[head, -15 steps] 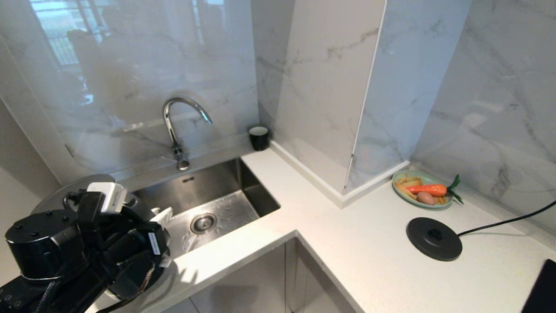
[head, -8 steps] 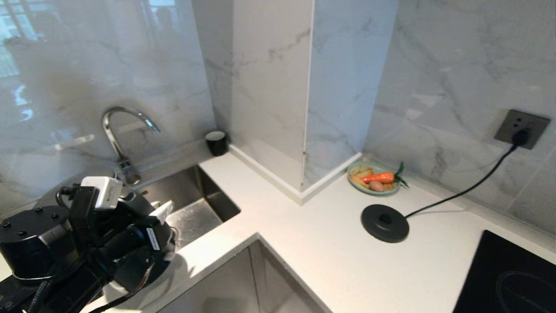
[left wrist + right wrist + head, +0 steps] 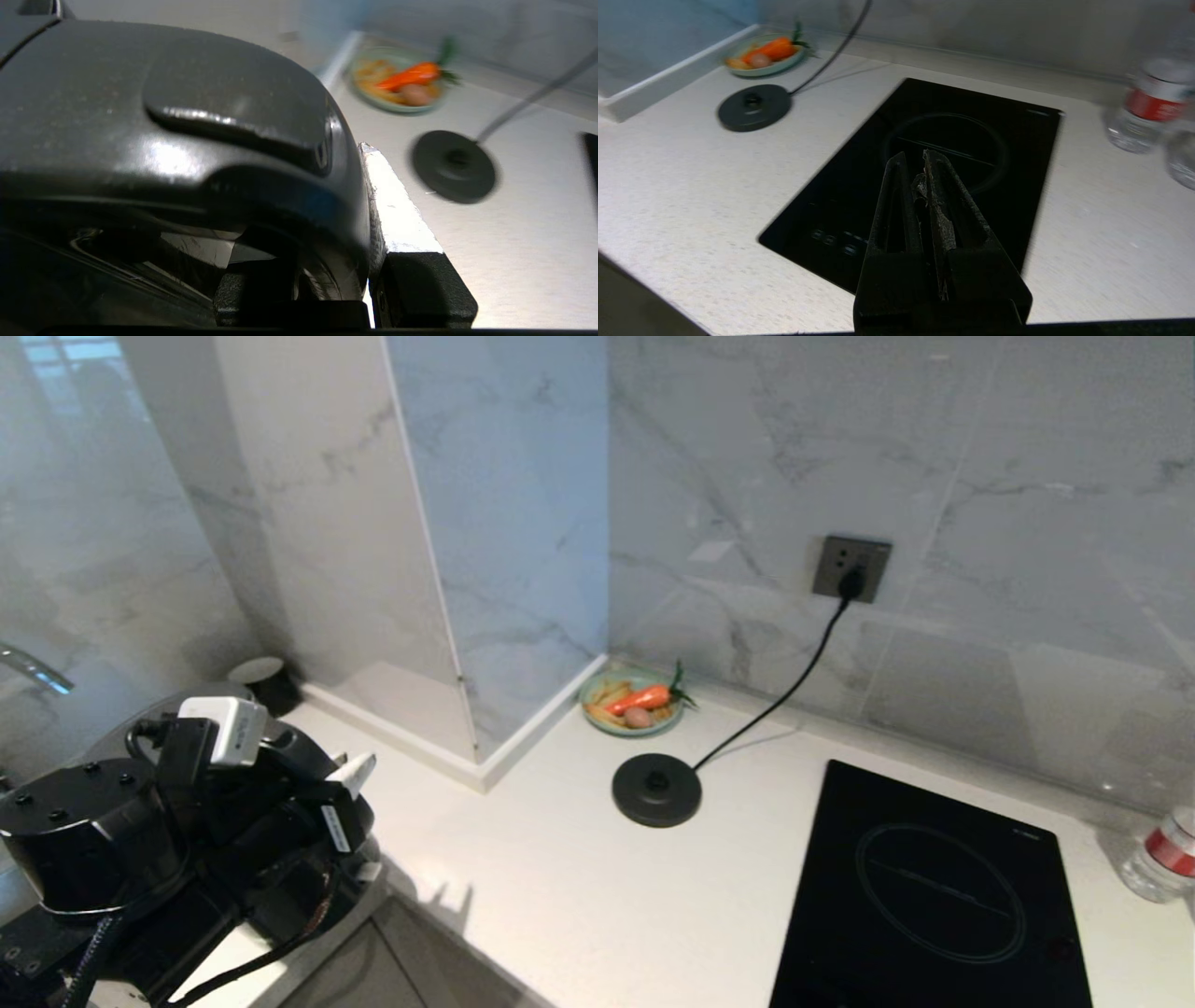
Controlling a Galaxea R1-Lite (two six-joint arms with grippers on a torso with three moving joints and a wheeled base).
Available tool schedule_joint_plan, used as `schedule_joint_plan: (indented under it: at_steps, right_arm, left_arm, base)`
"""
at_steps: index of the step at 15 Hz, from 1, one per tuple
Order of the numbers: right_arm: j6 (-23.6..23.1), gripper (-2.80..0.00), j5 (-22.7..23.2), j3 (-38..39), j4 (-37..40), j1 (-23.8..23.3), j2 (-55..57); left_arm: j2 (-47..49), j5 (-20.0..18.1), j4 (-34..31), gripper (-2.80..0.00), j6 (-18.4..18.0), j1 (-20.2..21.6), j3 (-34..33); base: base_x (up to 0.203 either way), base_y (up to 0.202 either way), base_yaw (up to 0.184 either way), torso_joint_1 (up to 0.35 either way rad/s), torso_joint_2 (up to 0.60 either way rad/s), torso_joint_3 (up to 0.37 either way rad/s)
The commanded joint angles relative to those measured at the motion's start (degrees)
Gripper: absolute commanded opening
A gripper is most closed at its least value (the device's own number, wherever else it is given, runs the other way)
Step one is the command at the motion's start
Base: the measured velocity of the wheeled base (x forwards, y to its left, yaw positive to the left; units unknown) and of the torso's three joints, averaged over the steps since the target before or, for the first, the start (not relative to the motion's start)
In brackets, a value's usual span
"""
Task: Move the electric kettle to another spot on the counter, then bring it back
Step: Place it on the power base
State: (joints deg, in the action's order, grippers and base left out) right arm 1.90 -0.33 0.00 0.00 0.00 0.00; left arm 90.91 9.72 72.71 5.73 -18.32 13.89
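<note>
At the lower left of my head view, the left gripper (image 3: pixel 350 803) carries the electric kettle (image 3: pixel 177 140), though there the arm covers nearly all of it and only a sliver of its grey lid rim shows. In the left wrist view it fills most of the frame: a glossy black body with a raised, flat thumb tab on top and a thick rounded handle. One white finger pad (image 3: pixel 392 205) presses against the handle's side, so the fingers are closed partway, clamped on the handle; the second finger is hidden, so I judge the grip mostly from that one pad. The counter (image 3: pixel 579 896) is white, finely speckled stone. On it, near the frame's centre, sits the round black base disc (image 3: pixel 656 790), its cord running up to a wall socket (image 3: pixel 850 567). Just above the disc is a green plate (image 3: pixel 597 709) with a carrot. A black hob panel (image 3: pixel 934 896) fills the lower right, and a water bottle (image 3: pixel 1158 859) stands at the right edge. The right gripper (image 3: pixel 920 168) hangs over the hob, fingers pressed together, holding nothing. Compared with a second ago, my whole view has swung right: the sink and most of the tap have left the frame, and the hob, socket and bottle have come in.
</note>
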Motion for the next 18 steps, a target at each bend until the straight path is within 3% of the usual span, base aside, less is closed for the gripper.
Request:
schedule_joint_plan:
  at_steps: [1, 14, 15, 17, 18]
  right_arm:
    - [0.03, -2.80, -0.02, -0.04, 0.00, 0.00, 0.09]
    - [0.03, -2.80, -0.02, 0.00, 0.00, 0.00, 0.09]
    - [0.03, -2.80, -0.02, 0.00, 0.00, 0.00, 0.09]
    - [0.03, -2.80, -0.02, 0.00, 0.00, 0.00, 0.09]
    - [0.03, -2.80, -0.02, 0.00, 0.00, 0.00, 0.09]
  left_arm:
    - [0.33, 0.06, 0.42, -2.80, -0.01, -0.77, 0.11]
    - [0.27, 0.58, 0.42, -2.80, 0.07, -1.52, -0.01]
    - [0.66, 1.57, 0.25, -2.80, 0.14, -1.35, 0.70]
    - [2.93, 10.31, -0.71, -2.80, 0.59, -1.80, 3.29]
    - [3.47, 11.93, -0.94, -2.80, 0.67, -2.42, 3.44]
  base:
    - [0.004, 0.009, -0.177, 0.002, 0.00, 0.007]
    - [0.002, 0.008, -0.161, 0.003, 0.00, 0.002]
    - [0.000, 0.000, 0.000, 0.000, 0.00, 0.000]
    - [0.000, 0.000, 0.000, 0.000, 0.00, 0.000]
    - [0.000, 0.000, 0.000, 0.000, 0.00, 0.000]
